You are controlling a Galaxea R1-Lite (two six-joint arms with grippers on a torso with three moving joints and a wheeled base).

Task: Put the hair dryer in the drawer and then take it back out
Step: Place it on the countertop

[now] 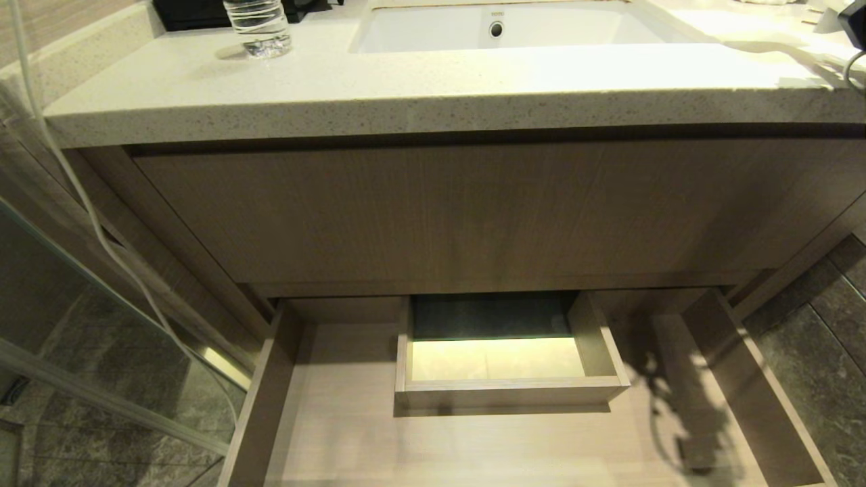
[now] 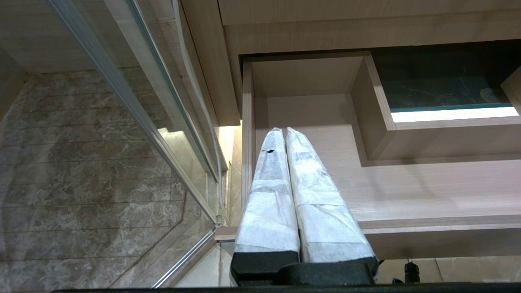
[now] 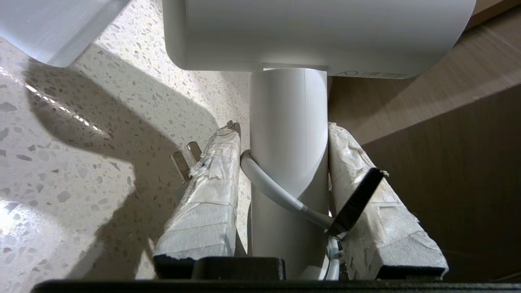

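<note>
The right claw point(image 3: 285, 134) is clenched on the straight handle of the hair dryer point(image 3: 293, 36), its two paper-wrapped fingers point(image 3: 207, 195) pressing either side of the smooth white cylinder; the white cord point(image 3: 276, 193) and a black strap point(image 3: 356, 201) pass across the handle between them. The dryer's barrel is matte white plastic with rounded edges, and faint grey printing on its underside is too small to read. In the right wrist view it hangs over the edge of the counter point(image 1: 379, 88), a speckled cream stone slab with a thick squared front edge, with a wood-grain face beside it. In the head view only a dark fragment and a loop of cord show at the far right edge of the counter. The sink point(image 1: 473, 30) is a white rectangular basin set under the slab, marked "TOTO" above its round overflow hole. A ribbed clear plastic bottle point(image 1: 259, 26) stands on the counter to the left of the sink. Below a plain wood-grain panel, the drawer point(image 1: 325, 419) is pulled out: light wood laminate with straight walls and a boxed cut-out at its middle rear, the floor on either side of it bare. The left claw point(image 2: 283, 130) is closed on nothing, its wrapped fingers touching, above the drawer's left front corner. A glass panel point(image 1: 81, 325) stands close on the left, over dark marbled floor tiles point(image 1: 825, 338).
</note>
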